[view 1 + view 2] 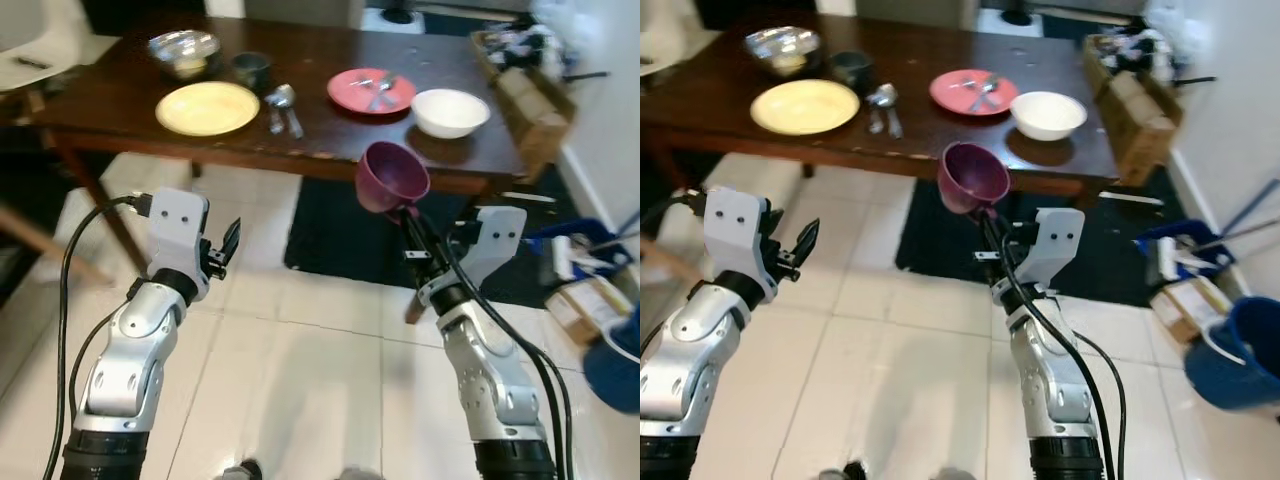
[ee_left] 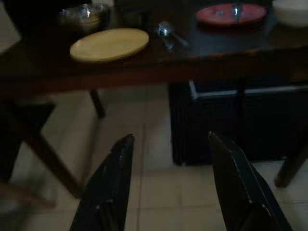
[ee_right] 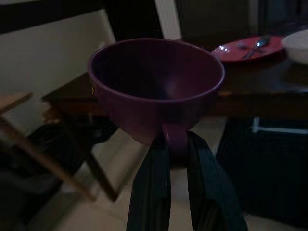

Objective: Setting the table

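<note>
My right gripper (image 1: pixel 408 214) is shut on the handle of a purple cup (image 1: pixel 391 177), held upright in front of the dark wooden table (image 1: pixel 330 130), just short of its near edge; the wrist view shows the cup (image 3: pixel 156 86) empty between the fingers (image 3: pixel 150 187). On the table lie a yellow plate (image 1: pixel 207 107), a red plate (image 1: pixel 371 90) with cutlery on it, a white bowl (image 1: pixel 450 112), a steel bowl (image 1: pixel 184 52), a dark cup (image 1: pixel 251 69) and spoons (image 1: pixel 283 104). My left gripper (image 1: pixel 228 245) stands open and empty, at about table height, left of the table's middle.
A white chair (image 1: pixel 35 55) stands at the table's left end. A cardboard box (image 1: pixel 525 85) sits at its right end. A dark rug (image 1: pixel 350 230) lies under the table. Blue bucket (image 1: pixel 1238 350) and boxes clutter the floor on the right. Pale floor tiles stretch between me and the table.
</note>
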Controlling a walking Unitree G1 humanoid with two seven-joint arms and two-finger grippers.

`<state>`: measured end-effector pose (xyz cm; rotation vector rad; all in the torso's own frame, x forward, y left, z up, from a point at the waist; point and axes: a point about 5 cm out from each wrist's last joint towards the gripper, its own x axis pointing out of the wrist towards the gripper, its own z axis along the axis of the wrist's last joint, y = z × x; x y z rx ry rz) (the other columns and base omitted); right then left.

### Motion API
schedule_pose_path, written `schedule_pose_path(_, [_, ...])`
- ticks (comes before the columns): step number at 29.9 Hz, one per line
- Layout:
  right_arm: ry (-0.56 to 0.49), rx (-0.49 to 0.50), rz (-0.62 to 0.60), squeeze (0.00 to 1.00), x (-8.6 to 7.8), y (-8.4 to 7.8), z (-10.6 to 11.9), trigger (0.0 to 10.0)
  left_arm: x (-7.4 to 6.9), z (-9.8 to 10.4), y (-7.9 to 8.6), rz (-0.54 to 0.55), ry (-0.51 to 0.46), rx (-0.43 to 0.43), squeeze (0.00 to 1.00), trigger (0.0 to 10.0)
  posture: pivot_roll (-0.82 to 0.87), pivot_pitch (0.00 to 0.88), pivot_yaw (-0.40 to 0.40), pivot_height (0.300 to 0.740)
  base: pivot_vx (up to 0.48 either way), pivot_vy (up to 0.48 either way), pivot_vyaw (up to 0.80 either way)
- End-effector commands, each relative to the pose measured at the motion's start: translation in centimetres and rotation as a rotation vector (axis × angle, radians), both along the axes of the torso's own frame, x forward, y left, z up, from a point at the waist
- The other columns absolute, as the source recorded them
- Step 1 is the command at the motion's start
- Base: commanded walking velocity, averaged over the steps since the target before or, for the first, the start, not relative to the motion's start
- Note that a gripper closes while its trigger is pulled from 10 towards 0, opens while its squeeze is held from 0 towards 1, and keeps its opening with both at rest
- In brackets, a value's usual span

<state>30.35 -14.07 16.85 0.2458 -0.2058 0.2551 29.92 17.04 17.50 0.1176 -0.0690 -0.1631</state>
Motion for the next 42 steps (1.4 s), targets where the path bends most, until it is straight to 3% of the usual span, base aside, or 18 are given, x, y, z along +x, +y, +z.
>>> schedule_pose_path(1, [0.004, 0.002, -0.021, 0.00, -0.21, -0.64, -0.15, 10.0, -0.03, -0.18, -0.52, -0.018, 0.008, 0.004, 0.00, 10.0, -0.11, 0.016, 0.024, 0.740, -0.368, 0.000, 0.00])
schedule_pose_path(42, [0.008, 0.006, -0.024, 0.00, -0.33, -0.53, -0.32, 10.0, 0.03, -0.27, -0.63, -0.027, 0.012, 0.014, 0.00, 10.0, -0.11, 0.019, 0.032, 0.740, -0.341, 0.000, 0.00])
